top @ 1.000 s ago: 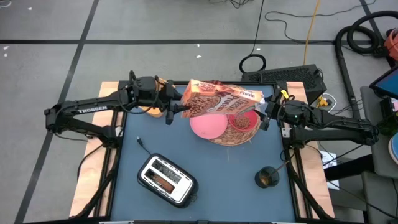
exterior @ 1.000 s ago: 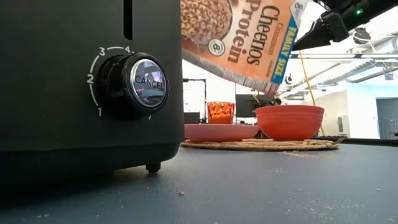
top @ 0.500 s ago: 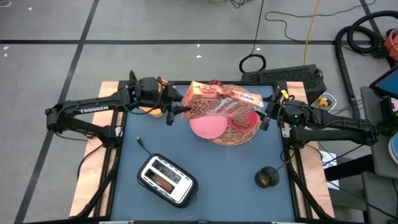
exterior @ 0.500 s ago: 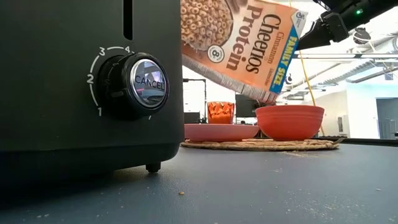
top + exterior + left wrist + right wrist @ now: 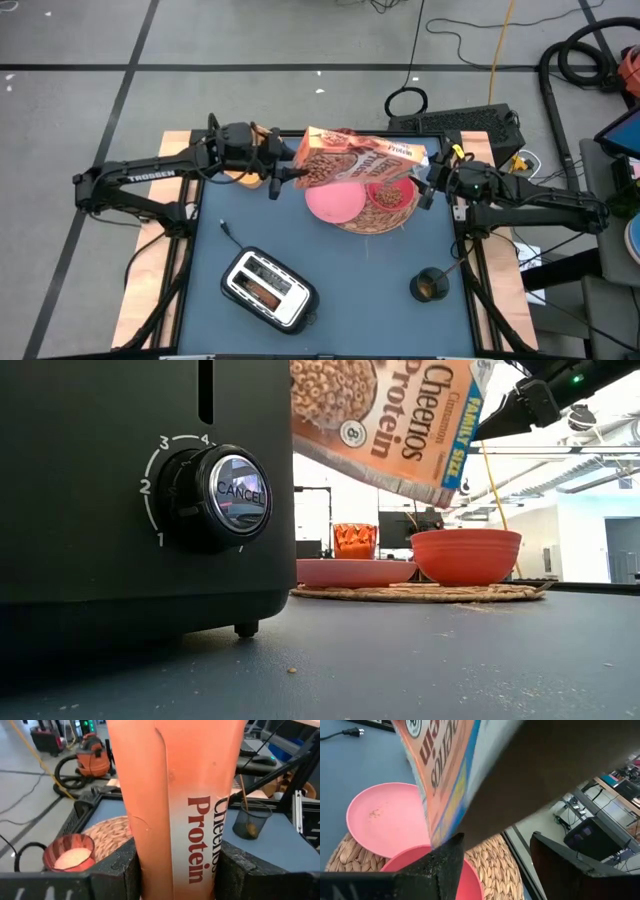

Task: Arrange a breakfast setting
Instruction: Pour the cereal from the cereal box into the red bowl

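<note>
Cereal box [image 5: 358, 160] tilted above bowl [image 5: 387, 194] (plate [image 5: 333, 204] beside it) on mat [image 5: 400, 216].

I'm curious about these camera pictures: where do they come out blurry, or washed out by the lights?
Low view: the toaster looms close, and the room's windows behind the red bowl glare white. Right wrist view: the cereal box is a near, soft smear. High view: evenly lit.
</note>
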Action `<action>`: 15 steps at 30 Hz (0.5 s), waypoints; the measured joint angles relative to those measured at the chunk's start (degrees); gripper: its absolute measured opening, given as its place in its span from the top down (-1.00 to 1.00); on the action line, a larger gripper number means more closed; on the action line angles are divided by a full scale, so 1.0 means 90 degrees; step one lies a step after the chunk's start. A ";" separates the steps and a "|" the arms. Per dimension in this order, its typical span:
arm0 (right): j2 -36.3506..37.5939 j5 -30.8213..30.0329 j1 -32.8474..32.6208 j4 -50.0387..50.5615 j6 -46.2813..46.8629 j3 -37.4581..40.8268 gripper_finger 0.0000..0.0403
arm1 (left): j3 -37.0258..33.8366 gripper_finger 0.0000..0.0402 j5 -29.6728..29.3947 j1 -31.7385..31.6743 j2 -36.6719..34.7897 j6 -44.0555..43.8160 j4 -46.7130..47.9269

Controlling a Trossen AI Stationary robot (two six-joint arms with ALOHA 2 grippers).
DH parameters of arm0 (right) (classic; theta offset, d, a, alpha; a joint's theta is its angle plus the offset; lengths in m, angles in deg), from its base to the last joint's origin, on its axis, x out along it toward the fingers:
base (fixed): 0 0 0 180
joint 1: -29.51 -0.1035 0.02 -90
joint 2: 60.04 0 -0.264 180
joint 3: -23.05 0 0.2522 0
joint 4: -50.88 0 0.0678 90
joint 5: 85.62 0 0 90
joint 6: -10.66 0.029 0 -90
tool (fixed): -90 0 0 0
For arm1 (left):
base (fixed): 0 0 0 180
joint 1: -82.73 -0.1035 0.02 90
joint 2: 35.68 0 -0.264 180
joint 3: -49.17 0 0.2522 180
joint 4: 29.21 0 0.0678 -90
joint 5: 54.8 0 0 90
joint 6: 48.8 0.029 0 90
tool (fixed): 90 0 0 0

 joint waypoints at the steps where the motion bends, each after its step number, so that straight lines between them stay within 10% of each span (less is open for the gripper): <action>1: 0.0000 0.0000 -0.0001 0.0000 0.0000 0.0000 -0.07 | 0.0003 0.12 0.0003 0.0000 -0.0016 0.0045 0.0003; 15: -0.0002 0.0000 0.0001 0.0003 0.0022 0.0000 -0.07 | 0.0005 0.12 0.0002 0.0000 0.0032 -0.0040 0.0242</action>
